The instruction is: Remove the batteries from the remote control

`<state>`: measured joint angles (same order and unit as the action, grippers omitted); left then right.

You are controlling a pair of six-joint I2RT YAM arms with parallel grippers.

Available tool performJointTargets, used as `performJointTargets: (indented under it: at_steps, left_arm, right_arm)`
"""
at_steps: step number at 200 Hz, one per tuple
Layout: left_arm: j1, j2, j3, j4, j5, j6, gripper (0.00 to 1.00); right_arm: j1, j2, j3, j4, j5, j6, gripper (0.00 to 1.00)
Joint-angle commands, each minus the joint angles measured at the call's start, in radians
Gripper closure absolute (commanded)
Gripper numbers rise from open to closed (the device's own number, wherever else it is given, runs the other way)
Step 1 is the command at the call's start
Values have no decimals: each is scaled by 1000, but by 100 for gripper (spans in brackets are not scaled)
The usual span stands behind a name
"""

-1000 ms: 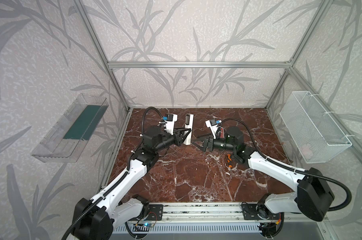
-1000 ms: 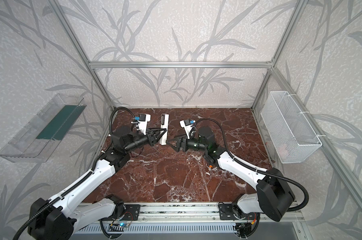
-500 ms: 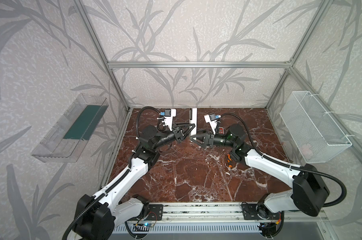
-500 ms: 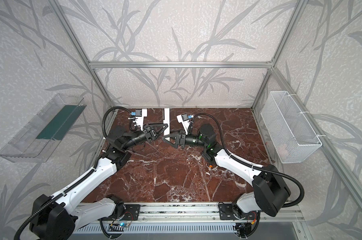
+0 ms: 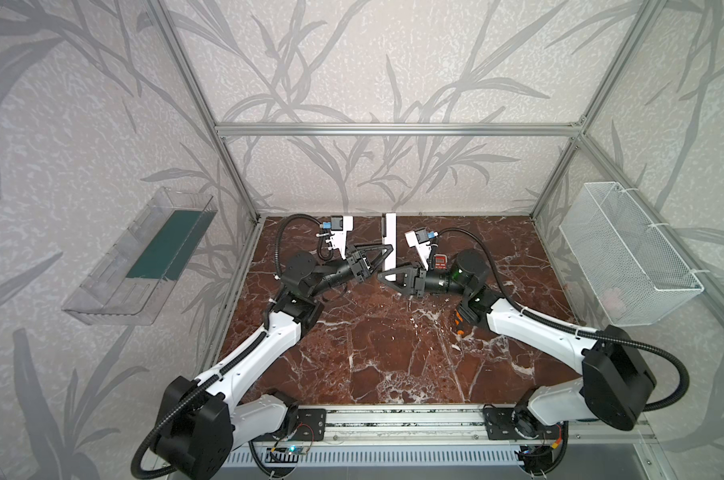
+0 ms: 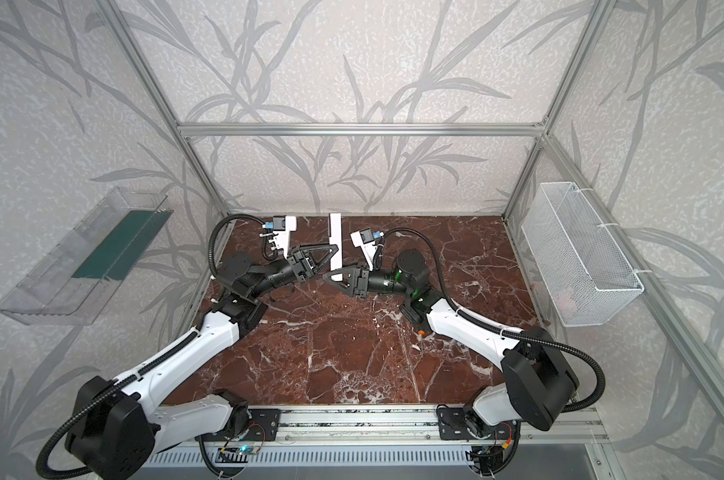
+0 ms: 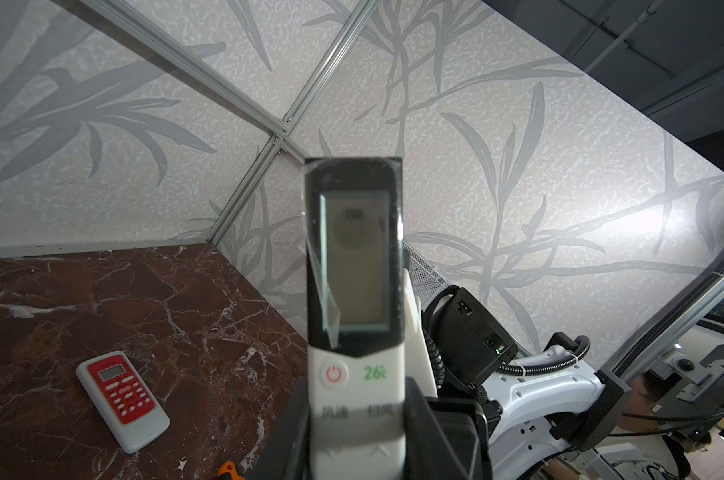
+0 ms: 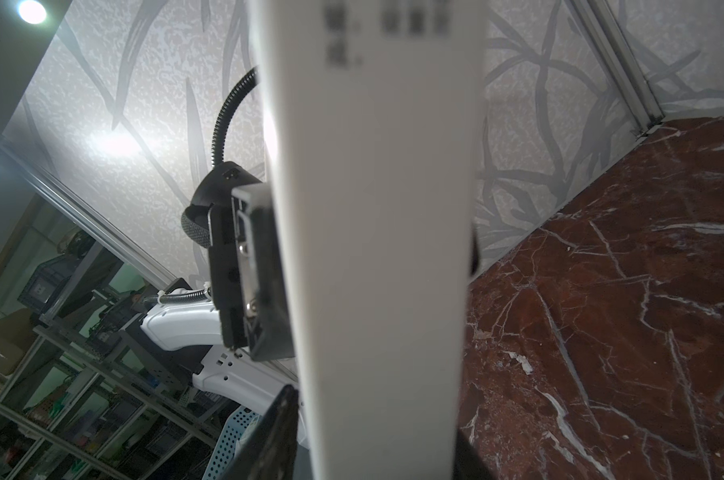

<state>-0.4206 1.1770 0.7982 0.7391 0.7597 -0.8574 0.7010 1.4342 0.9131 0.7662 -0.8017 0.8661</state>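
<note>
Green "26" and a red power sign on the white remote (image 7: 356,291), seen only from the left wrist. Held upright over the back of the desk (image 5: 393,353) by the left hand (image 7: 358,419), pinched tight on it, with the right hand still closing on it. In the wire basket (image 5: 626,249), maybe something pink. Flat on the desk, a red remote (image 7: 121,399).
</note>
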Motion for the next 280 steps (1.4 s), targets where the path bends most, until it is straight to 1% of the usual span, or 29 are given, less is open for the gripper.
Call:
performJointTargets:
  at_steps: [1, 40, 71, 84, 116, 124, 132, 138, 157, 170, 186, 209, 222, 227, 256, 264, 280]
  left_arm:
    - [3, 14, -12, 51, 1, -11, 84]
    - [3, 19, -13, 53, 6, -15, 84]
    - [3, 9, -16, 27, 8, 0, 83]
    - [3, 5, -19, 19, 10, 4, 81]
    - [5, -6, -26, 8, 12, 15, 68]
    - [5, -9, -27, 5, 12, 18, 64]
    - [5, -12, -27, 5, 12, 20, 58]
    - [5, -14, -26, 3, 11, 21, 54]
    - [9, -23, -23, 1, 4, 25, 40]
    - [18, -29, -12, -12, 4, 25, 34]
    - [32, -33, 9, -30, 23, 19, 33]
    - [46, -21, 34, -7, 74, -10, 33]
    - [46, -9, 43, 22, 99, -34, 33]
    - [46, -2, 44, 36, 106, -44, 33]
    - [46, 34, 39, 123, 136, -109, 33]
    - [46, 46, 38, 151, 145, -130, 34]
    - [46, 72, 43, 204, 173, -171, 39]
  right_arm:
    - [9, -12, 10, 69, -24, -8, 57]
    - [9, -17, 5, 71, -13, -13, 60]
    - [8, -30, -2, 60, 8, -25, 68]
    - [8, -39, -3, 44, 19, -36, 72]
    - [7, -53, 1, -1, 32, -76, 85]
    - [7, -55, 3, -13, 33, -87, 89]
    - [6, -57, 6, -15, 33, -96, 92]
    - [6, -59, 7, -53, 32, -103, 93]
    - [7, -61, 9, -83, 26, -125, 96]
    - [8, -65, 9, -107, 24, -145, 97]
    - [8, -73, 6, -138, 22, -170, 98]
    - [8, -87, 10, -205, 24, -216, 99]
    - [8, -95, 13, -238, 25, -222, 99]
    - [8, -98, 15, -249, 26, -256, 99]
    - [8, -109, 33, -313, 29, -298, 99]
    - [8, -112, 35, -325, 31, -306, 99]
    - [8, -115, 39, -344, 33, -318, 99]
